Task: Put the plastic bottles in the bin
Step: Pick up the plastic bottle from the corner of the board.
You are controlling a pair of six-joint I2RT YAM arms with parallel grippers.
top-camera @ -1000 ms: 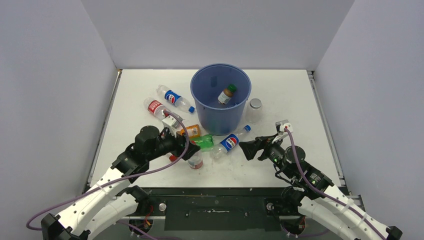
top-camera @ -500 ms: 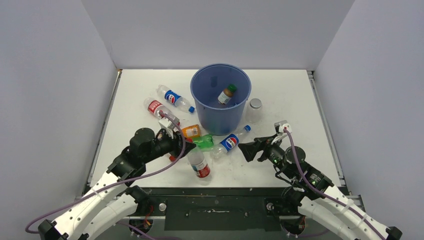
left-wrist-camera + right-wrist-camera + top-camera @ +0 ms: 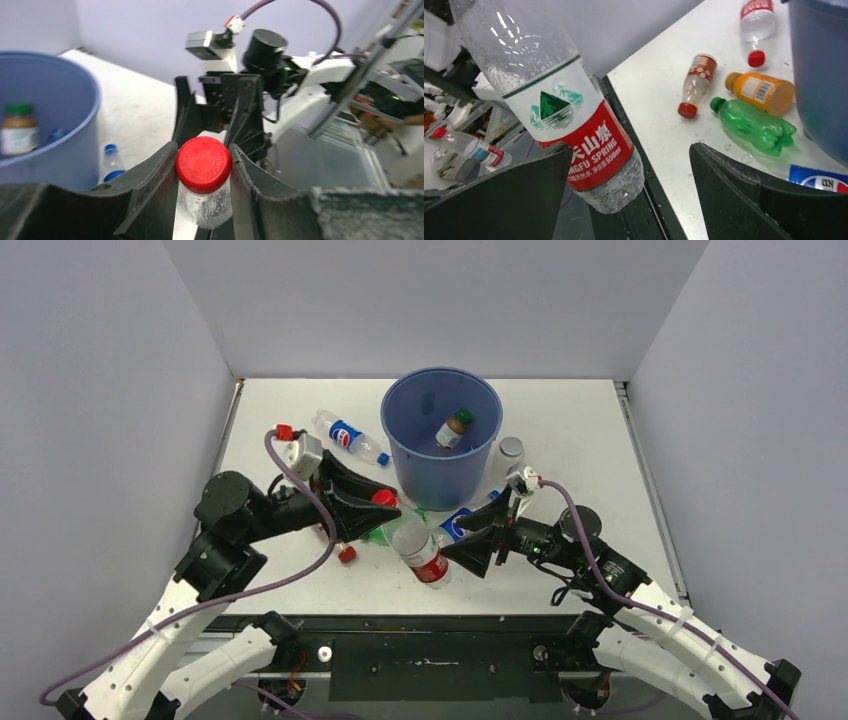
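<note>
Bottles (image 3: 348, 436) mostly lie on the surface (image 3: 580, 440), so lots is left to do. Only one brown bottle (image 3: 452, 430) is in the bin (image 3: 440, 480). My left fingers (image 3: 376, 507) squeeze the red-cap bottle (image 3: 422, 555) by its neck, up in the air near the bin. My right fingers (image 3: 462, 550) are wide, holding nothing.

Top camera: high above and behind me, looking down over the whole table (image 3: 580, 440). Left wrist camera: close over my left gripper (image 3: 202, 162), facing my right gripper (image 3: 216, 112). Right wrist camera looks back leftward. All three views share the red-capped bottle (image 3: 574, 120).
</note>
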